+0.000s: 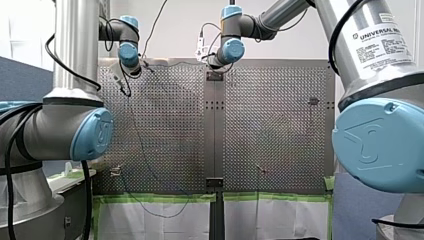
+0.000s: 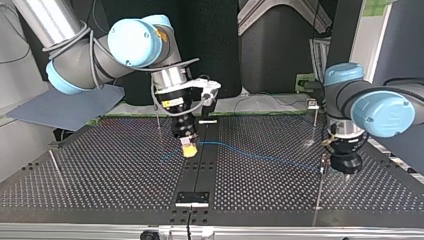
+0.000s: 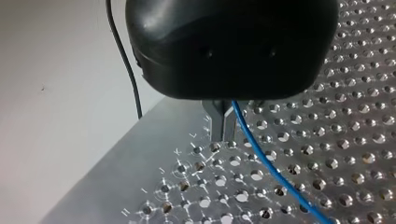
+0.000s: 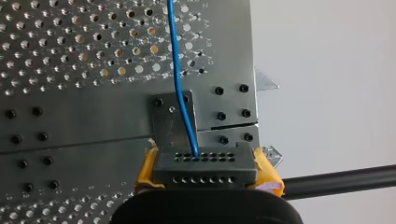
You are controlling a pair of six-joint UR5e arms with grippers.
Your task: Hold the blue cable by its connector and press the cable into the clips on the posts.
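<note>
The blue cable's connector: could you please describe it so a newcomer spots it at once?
On the perforated table, find my right gripper at the dark centre strip. Between its yellow pads sits the connector: a grey block with rows of holes, the blue cable entering it.

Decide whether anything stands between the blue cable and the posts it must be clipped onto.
Nothing visible does. The cable, strung between my right gripper and my left gripper, runs over the table; a post stands beside my left gripper.

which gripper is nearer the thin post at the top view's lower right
Left: my left gripper hangs just beside the post; my right gripper is mid-table, well away.
</note>
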